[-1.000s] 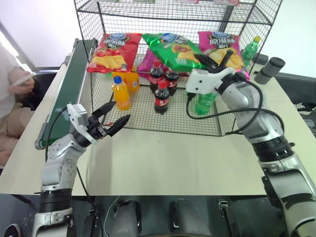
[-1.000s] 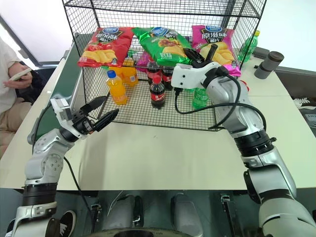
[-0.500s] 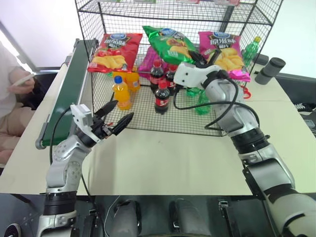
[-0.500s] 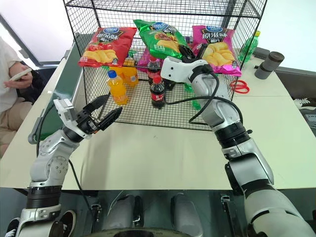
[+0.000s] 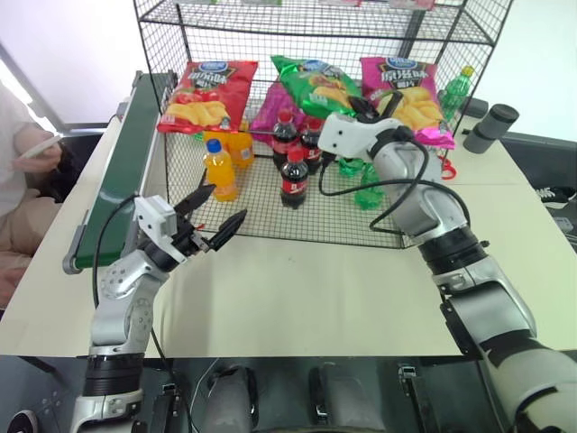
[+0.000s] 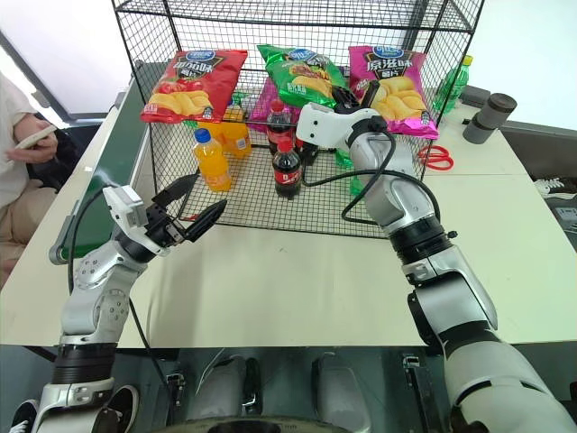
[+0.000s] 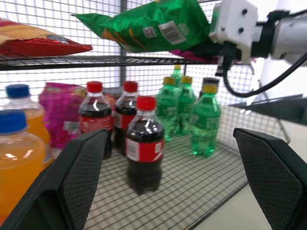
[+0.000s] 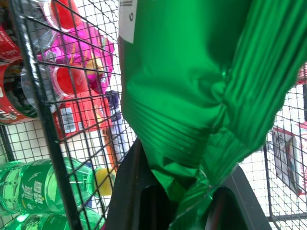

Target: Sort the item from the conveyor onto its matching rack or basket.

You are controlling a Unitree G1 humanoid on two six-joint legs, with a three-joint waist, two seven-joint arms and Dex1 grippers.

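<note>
Green foil of the crisp bag (image 6: 302, 76) is pinched by its bottom seam in the closed right pincer (image 6: 341, 97), above the black wire rack (image 6: 144, 117) shelf between red (image 6: 192, 84) and pink bags (image 6: 393, 89). Releasing early could snag it on mesh or topple cola bottles (image 6: 287, 169) beneath. Left pincer (image 6: 191, 209) gapes empty. Logos are unreadable.

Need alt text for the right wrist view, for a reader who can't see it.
The right claw is shut on the crimped edge of the green crisp bag, seen close up. Behind it, the black wire rack holds green bottles and cola bottles.
</note>
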